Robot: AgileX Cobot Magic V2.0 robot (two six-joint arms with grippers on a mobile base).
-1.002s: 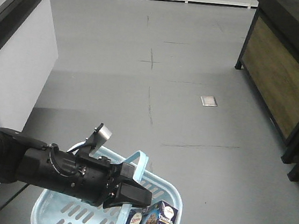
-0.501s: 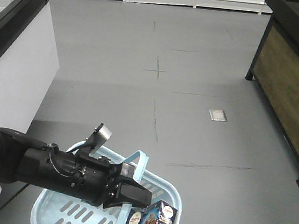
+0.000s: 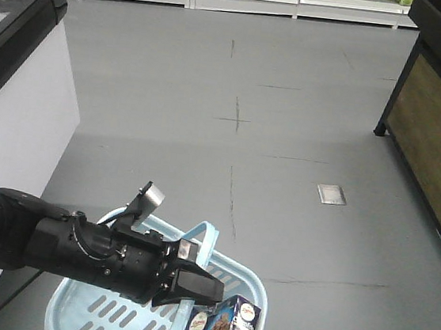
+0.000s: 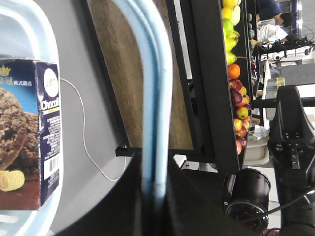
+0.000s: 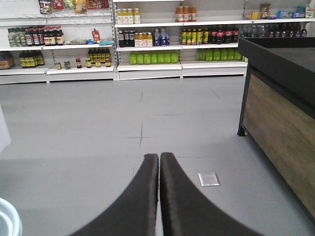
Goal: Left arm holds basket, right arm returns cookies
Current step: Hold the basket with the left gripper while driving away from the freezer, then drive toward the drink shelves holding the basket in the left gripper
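The light blue basket [image 3: 243, 279] hangs at the bottom of the front view. My left gripper [image 3: 197, 284] is shut on its loop handle [image 3: 206, 235]. In the left wrist view the handle [image 4: 156, 88] runs straight down between the two dark jaws of the left gripper [image 4: 155, 196]. The cookies [image 3: 223, 329], a navy ChocoTello box, stand inside the basket at its right side, with the same cookies [image 4: 30, 132] against the basket rim [image 4: 29, 19]. My right gripper [image 5: 159, 157] hovers over the floor, shut with nothing between its fingers.
A white freezer cabinet [image 3: 19, 110] stands on the left and a dark wood-panelled stand [image 3: 439, 134] on the right. Shelves of bottles [image 5: 147, 39] line the back wall. A metal floor plate [image 3: 331, 194] lies ahead. A fruit display [image 4: 236, 73] shows in the left wrist view.
The whole scene has shifted in the front view: the wood-panelled stand slid right, the floor plate moved down-right, back shelves came into view. Left arm, basket and cookies keep their place in the frame.
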